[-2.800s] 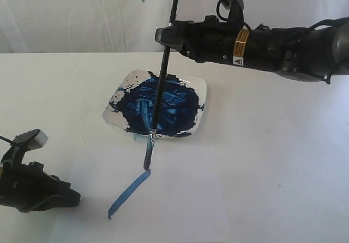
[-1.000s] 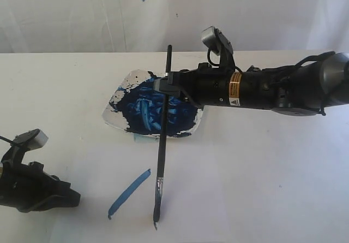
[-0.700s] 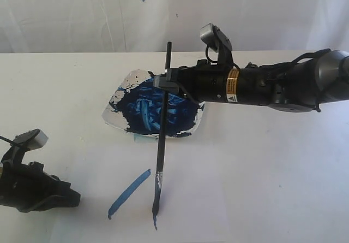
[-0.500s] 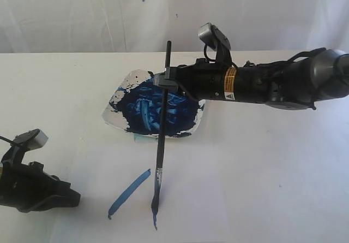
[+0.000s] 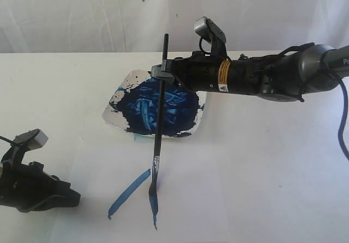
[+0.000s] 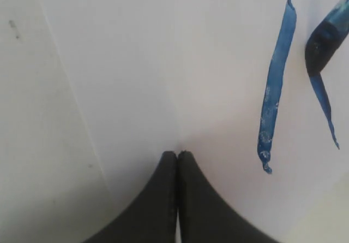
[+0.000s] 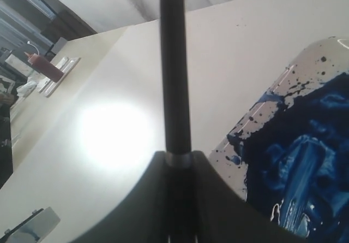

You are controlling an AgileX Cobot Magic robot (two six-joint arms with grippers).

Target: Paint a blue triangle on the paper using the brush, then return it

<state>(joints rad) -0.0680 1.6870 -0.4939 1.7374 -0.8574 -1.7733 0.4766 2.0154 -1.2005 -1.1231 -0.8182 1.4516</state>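
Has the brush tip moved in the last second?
Yes. The brush tip has slid up the paper toward the plate, trailing a new stroke.

The brush (image 5: 158, 128), a thin black stick with a silver ferrule and a blue-loaded tip, stood nearly upright. The right gripper (image 5: 162, 71) pinched it near its upper end, and its bristles pressed on the paper (image 5: 218, 188). The paper lay flat and white on the tabletop (image 5: 54, 79). Of the blue triangle (image 5: 129, 193) only two strokes showed: a long slanted one and a shorter one running from the brush tip, near each other but not joined.
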